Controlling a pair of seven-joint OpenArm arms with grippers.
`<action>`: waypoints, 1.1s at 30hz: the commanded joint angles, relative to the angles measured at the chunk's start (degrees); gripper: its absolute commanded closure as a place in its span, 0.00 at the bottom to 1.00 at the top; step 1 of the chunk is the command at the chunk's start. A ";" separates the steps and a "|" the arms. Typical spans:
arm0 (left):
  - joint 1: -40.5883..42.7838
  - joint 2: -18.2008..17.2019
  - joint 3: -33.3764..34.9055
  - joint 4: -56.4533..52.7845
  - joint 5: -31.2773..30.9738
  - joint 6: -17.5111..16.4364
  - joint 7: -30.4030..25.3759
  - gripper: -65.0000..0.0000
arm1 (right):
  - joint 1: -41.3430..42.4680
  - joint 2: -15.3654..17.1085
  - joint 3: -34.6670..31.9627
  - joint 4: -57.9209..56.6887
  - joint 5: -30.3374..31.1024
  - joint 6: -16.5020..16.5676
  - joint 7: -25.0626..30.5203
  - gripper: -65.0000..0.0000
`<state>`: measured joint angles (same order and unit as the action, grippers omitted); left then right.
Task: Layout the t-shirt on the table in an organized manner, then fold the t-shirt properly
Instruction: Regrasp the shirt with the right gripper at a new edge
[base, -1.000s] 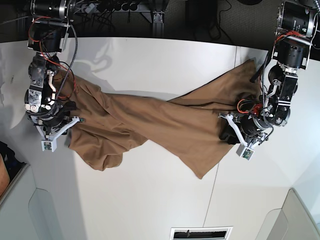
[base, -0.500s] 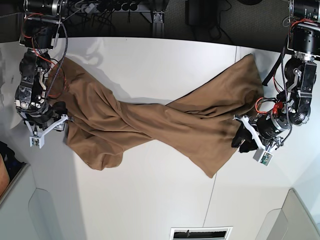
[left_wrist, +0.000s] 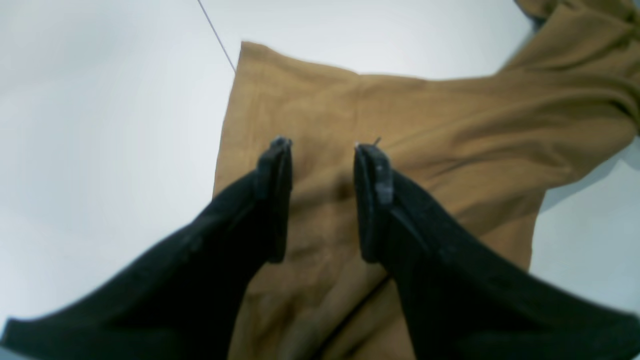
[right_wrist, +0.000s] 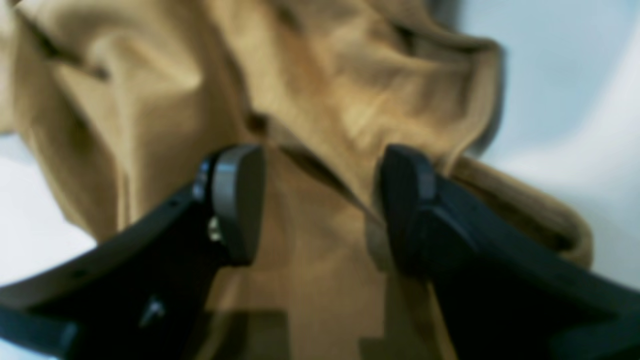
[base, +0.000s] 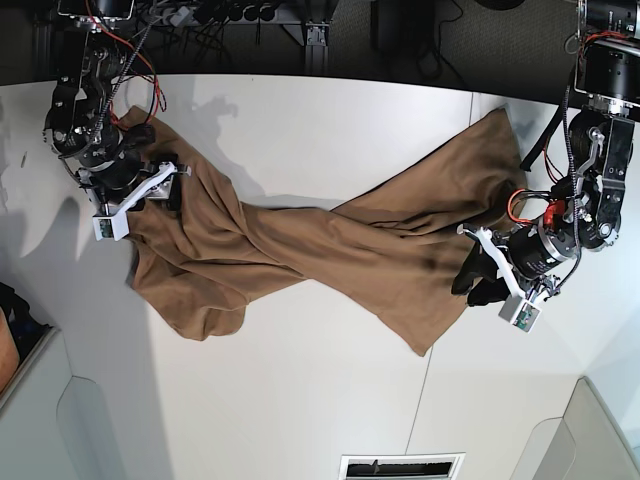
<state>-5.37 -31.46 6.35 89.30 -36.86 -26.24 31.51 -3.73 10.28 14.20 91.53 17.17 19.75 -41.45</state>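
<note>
The brown t-shirt (base: 330, 240) lies twisted in the middle across the white counter (base: 300, 400), stretched from one side to the other. Its nearest corner points at the thin dark seam (base: 420, 400) in the counter. The left claw (left_wrist: 322, 150) hangs over the shirt's flat edge, jaws apart, holding nothing. Farther back, the right claw (right_wrist: 320, 200) is spread wide above bunched folds. No words or labels can be read.
</note>
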 joint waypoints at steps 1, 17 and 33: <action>-0.92 -0.90 -0.48 0.92 -0.63 -0.42 -1.25 0.67 | -0.94 0.22 0.20 0.59 -0.28 0.20 0.28 0.44; 6.32 -0.92 -0.48 1.25 1.95 -2.58 -3.69 0.67 | -3.43 1.25 5.84 4.15 -0.44 -2.49 4.33 0.44; 4.17 -0.90 -0.46 0.68 6.05 0.09 -10.73 0.67 | 3.21 -7.23 -6.43 8.13 -0.74 3.85 5.60 0.44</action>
<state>0.14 -31.57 6.37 89.19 -30.20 -26.20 22.24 -1.41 2.81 7.57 98.78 15.90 23.70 -37.32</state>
